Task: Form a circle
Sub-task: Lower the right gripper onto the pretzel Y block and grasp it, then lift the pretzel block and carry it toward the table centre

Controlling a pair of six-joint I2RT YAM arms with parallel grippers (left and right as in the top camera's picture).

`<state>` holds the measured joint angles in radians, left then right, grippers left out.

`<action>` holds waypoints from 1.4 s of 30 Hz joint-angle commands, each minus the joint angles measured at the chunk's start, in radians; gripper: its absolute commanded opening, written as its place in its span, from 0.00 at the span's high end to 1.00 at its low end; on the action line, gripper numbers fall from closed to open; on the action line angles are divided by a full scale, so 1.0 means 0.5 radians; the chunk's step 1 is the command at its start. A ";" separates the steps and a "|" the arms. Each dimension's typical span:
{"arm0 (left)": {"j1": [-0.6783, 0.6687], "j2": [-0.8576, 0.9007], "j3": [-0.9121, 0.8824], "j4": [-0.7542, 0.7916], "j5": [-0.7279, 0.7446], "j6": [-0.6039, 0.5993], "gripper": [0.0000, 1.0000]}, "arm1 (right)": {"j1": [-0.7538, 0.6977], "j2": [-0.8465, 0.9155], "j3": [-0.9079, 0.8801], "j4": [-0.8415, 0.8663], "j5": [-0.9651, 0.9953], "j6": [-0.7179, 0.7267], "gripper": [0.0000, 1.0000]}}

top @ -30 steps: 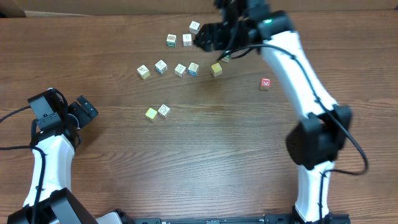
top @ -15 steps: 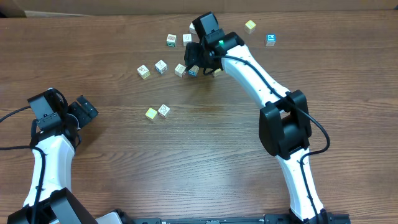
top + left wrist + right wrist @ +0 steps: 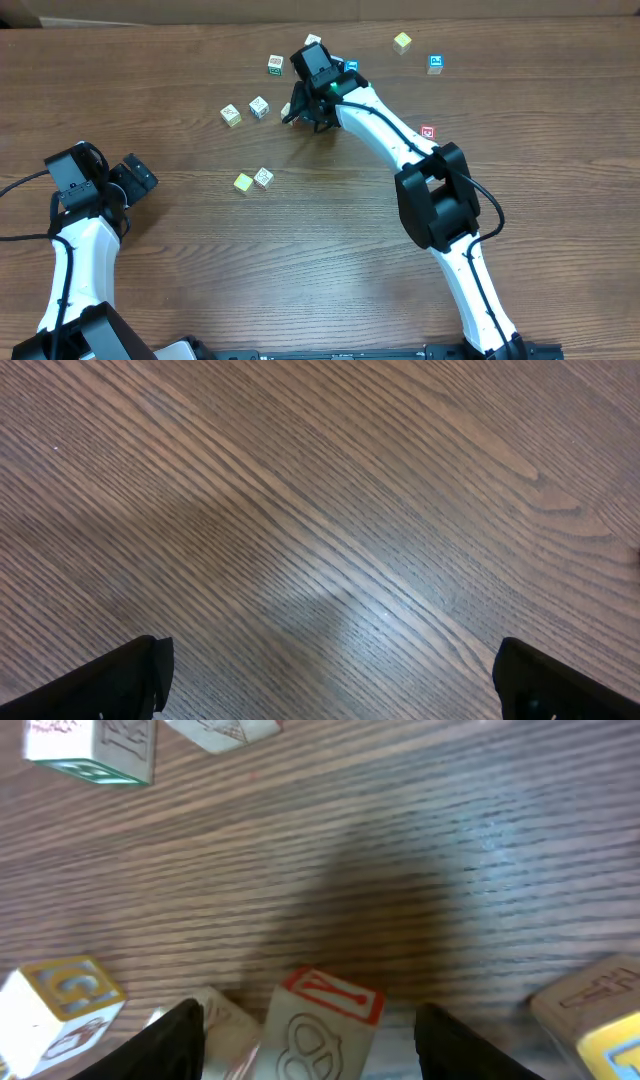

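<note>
The table is dark brown wood with a fine, wavy grain and a dull sheen. The right gripper hangs low over its far middle. Its black fingers stand apart on either side of a red-print cube, which is pale raw wood, square-edged, with a red border and a red outline figure on its faces. A gap shows between this cube and the finger on the right of the wrist view, and a pale cube sits just beside the other finger, so nothing is gripped. The circle is no ring as it lies. Its little cubes are scattered over the far half of the table, mostly in plain view from overhead, with a few hidden by the black gripper. Around them the wrist view shows an orange-lettered cube, a yellow-faced cube and a green-edged cube. Nearer the table's middle a plain yellow cube touches a printed cube. The left gripper is spread wide over bare wood at the left, holding nothing.
</note>
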<state>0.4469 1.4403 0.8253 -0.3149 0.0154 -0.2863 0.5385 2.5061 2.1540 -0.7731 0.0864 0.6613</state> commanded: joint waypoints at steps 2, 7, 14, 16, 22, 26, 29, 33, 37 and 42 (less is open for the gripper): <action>0.007 -0.031 -0.005 0.002 0.007 -0.018 0.00 | 0.005 0.081 0.021 0.005 0.038 0.017 0.41; 0.008 -0.031 -0.005 0.002 0.007 -0.018 0.01 | 0.005 0.081 0.021 0.009 0.037 0.016 0.51; 0.007 -0.031 -0.005 0.002 0.007 -0.018 0.00 | -0.010 0.070 0.029 0.002 0.036 -0.031 0.56; 0.007 -0.031 -0.005 0.002 0.007 -0.018 0.00 | -0.018 0.031 0.030 0.004 0.037 -0.101 0.62; 0.008 -0.031 -0.005 0.002 0.007 -0.018 0.01 | -0.031 -0.161 0.029 -0.073 0.036 -0.388 0.76; 0.008 -0.031 -0.005 0.002 0.007 -0.018 0.01 | -0.034 -0.266 0.030 -0.143 0.036 -0.451 0.81; 0.008 -0.031 -0.005 0.002 0.007 -0.018 0.01 | -0.037 -0.343 0.030 -0.248 0.037 -0.451 0.81; 0.007 -0.031 -0.005 0.002 0.007 -0.018 0.00 | -0.061 -0.468 0.030 -0.423 0.037 -0.452 0.81; 0.007 -0.031 -0.005 0.002 0.007 -0.018 0.00 | -0.112 -0.642 0.030 -0.598 0.036 -0.452 0.82; 0.008 -0.031 -0.005 0.002 0.007 -0.018 0.01 | -0.186 -0.898 0.029 -0.883 0.036 -0.461 0.86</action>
<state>0.4469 1.4403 0.8249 -0.3153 0.0154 -0.2863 0.4709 2.1700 2.1544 -1.1595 0.0933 0.4408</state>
